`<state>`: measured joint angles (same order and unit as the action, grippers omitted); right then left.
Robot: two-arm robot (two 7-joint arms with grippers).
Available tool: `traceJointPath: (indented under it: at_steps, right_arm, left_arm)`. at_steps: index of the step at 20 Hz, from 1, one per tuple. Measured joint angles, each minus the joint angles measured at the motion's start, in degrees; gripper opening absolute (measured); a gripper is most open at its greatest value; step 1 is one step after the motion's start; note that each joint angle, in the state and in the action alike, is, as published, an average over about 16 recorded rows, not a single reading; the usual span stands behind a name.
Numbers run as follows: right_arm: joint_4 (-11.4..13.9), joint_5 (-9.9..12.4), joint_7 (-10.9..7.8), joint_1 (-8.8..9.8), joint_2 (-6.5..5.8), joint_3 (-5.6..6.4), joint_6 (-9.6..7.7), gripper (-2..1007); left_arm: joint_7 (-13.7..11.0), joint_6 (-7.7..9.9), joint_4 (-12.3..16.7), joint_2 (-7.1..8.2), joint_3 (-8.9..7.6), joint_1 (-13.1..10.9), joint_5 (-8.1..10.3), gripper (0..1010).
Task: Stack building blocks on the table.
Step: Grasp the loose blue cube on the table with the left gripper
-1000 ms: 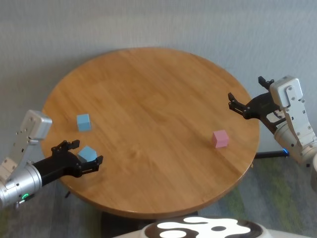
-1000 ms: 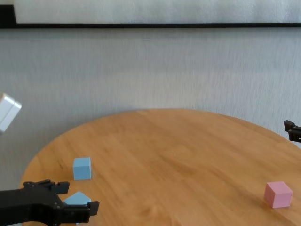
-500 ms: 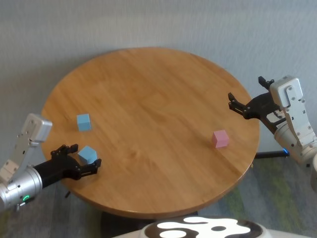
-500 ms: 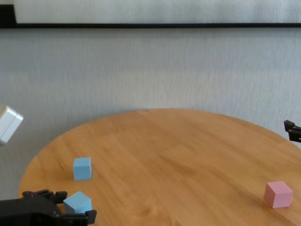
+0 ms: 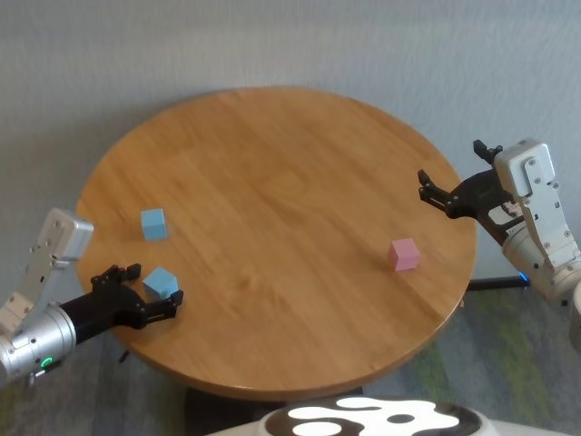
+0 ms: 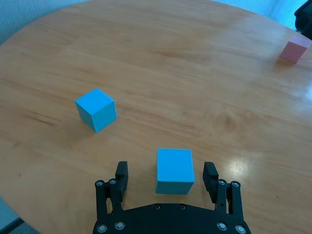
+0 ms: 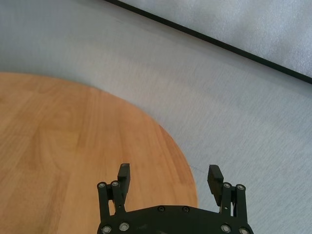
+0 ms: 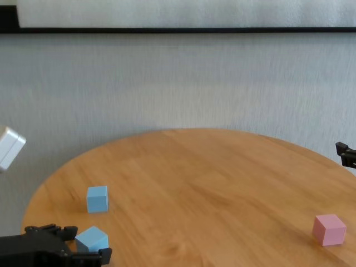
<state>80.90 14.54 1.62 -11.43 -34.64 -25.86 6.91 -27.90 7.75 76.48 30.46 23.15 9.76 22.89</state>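
Three cubes rest apart on the round wooden table (image 5: 281, 182). One light blue block (image 5: 161, 282) (image 6: 174, 170) (image 8: 92, 239) lies near the table's left front edge, between the spread fingers of my open left gripper (image 5: 145, 295) (image 6: 165, 175) (image 8: 83, 245), which does not touch it. The second light blue block (image 5: 153, 223) (image 6: 96, 108) (image 8: 97, 198) sits a little farther back. The pink block (image 5: 404, 254) (image 8: 329, 229) (image 6: 294, 50) sits at the right front. My right gripper (image 5: 428, 195) (image 7: 168, 176) is open and empty, held above the table's right edge.
A grey wall stands behind the table. Grey carpeted floor (image 5: 508, 345) surrounds it. The wide middle of the table top holds nothing.
My left gripper has drawn back slightly toward the table's left front edge and lowered; the near blue block stays between its fingers. The right arm has not moved.
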Motion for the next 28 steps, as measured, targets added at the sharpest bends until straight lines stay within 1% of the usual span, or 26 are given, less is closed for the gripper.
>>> traceJointPath:
  at_steps: [10, 16, 22, 28]
  right_arm:
    - [0.0, 0.0, 0.00, 0.00, 0.00, 0.00, 0.00, 1005]
    - [0.0, 0.0, 0.00, 0.00, 0.00, 0.00, 0.00, 1005]
    - [0.0, 0.0, 0.00, 0.00, 0.00, 0.00, 0.00, 1005]
    - [0.0, 0.0, 0.00, 0.00, 0.00, 0.00, 0.00, 1005]
  left_arm:
    - [0.0, 0.48, -0.2, 0.21, -0.21, 0.1, -0.58, 999]
    - [0.0, 0.56, -0.2, 0.27, -0.22, 0.1, -0.63, 957]
    - [-0.1, 0.58, -0.1, 0.26, -0.21, 0.1, -0.53, 840]
    - [-0.2, 0.60, -0.1, 0.25, -0.18, 0.1, -0.45, 648]
